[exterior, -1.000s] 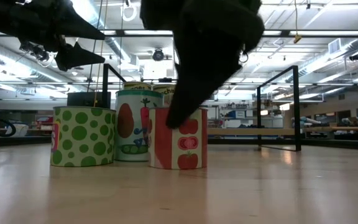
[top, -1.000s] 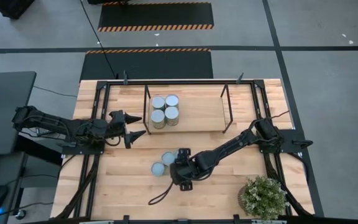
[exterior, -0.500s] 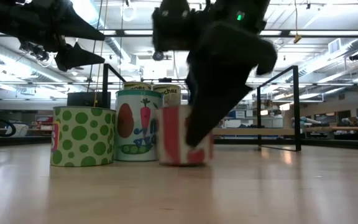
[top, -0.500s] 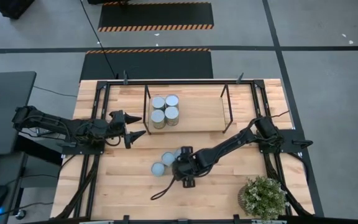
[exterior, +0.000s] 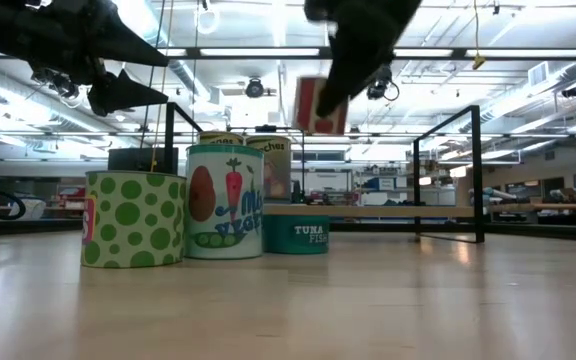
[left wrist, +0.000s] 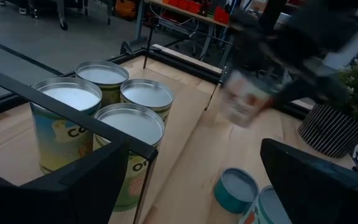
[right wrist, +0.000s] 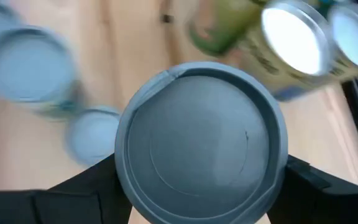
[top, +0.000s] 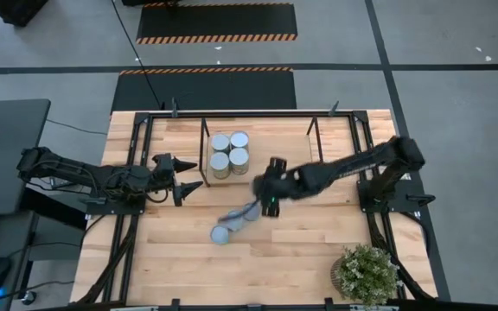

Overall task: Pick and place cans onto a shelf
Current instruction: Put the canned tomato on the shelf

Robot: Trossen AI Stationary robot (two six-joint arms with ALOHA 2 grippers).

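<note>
My right gripper (top: 269,190) hangs over the middle of the table, just in front of the shelf (top: 277,154), shut on a red-and-white can (exterior: 320,105) whose grey top (right wrist: 201,146) fills the right wrist view. Several cans (top: 229,152) stand on the left part of the shelf. Three more stand on the table: a green dotted can (exterior: 133,218), a vegetable can (exterior: 225,200) and a low tuna can (exterior: 296,233). At the table's left, beside the shelf, my left gripper (top: 190,175) waits open with nothing in it. My right gripper pinches the red-and-white can by two opposite sides of its wall just below the rim (right wrist: 124,163), one finger (right wrist: 73,190) on each side. The fingers come from above, slanting down. The can is lifted clear of the table and slightly tilted.
The shelf's thin dark posts (top: 315,149) and top rods stand at its corners; its right part is bare wood. A potted plant (top: 367,275) stands at the near right corner. Black rails (top: 141,155) run along the table's edges.
My right gripper has risen from the table with the red-and-white can and swung toward the far edge and the shelf. The can, which stood beside the vegetable can, now hangs high above the table, and the tuna can behind it shows.
</note>
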